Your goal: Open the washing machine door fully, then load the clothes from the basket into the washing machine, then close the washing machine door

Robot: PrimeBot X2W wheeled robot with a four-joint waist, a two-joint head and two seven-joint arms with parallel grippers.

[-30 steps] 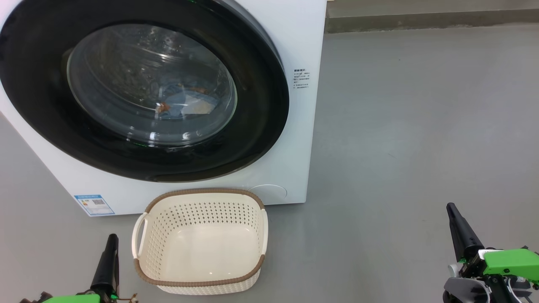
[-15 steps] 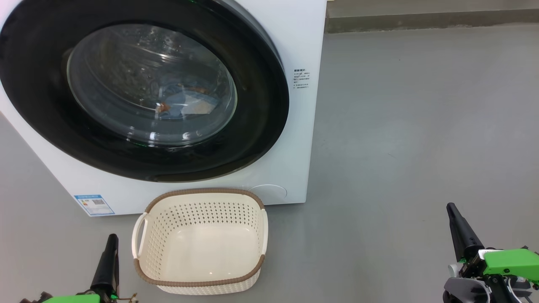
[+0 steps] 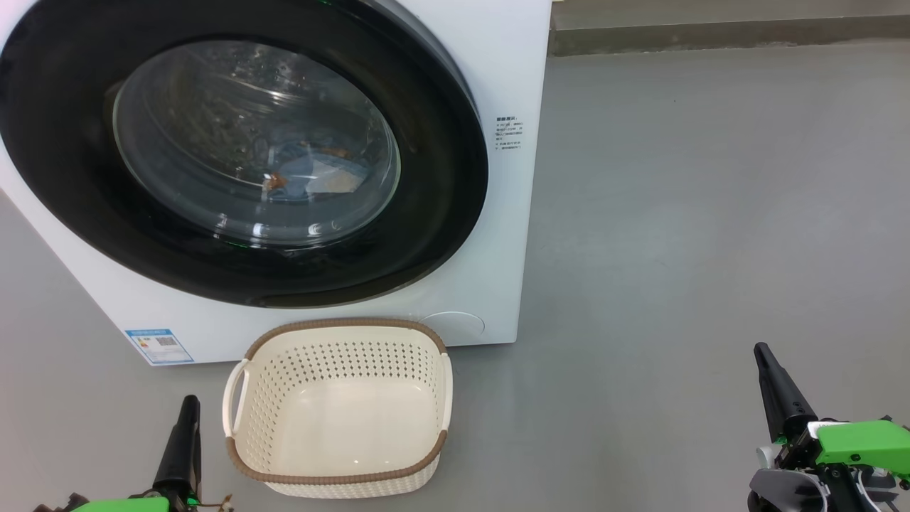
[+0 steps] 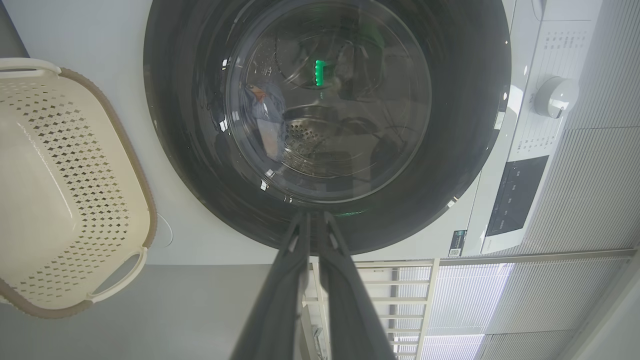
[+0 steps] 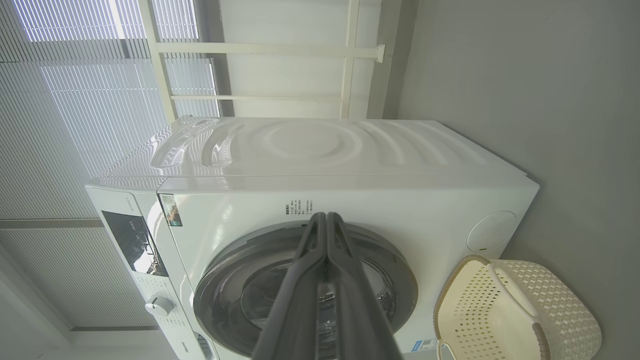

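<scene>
The washing machine door is shut flush on the washing machine, glass facing the robot. Behind it the clothes lie low in the drum (blue cloth, an orange spot, something pale beside it). The basket sits upright on the floor just before the machine, showing its bare cream bottom, handles left and right. The left gripper and right gripper hang low, fingers pressed together, empty, pointing toward the machine.

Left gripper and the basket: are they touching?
Apart. The head view shows a strip of bare floor between the shut left gripper and the side handle of the basket.
</scene>
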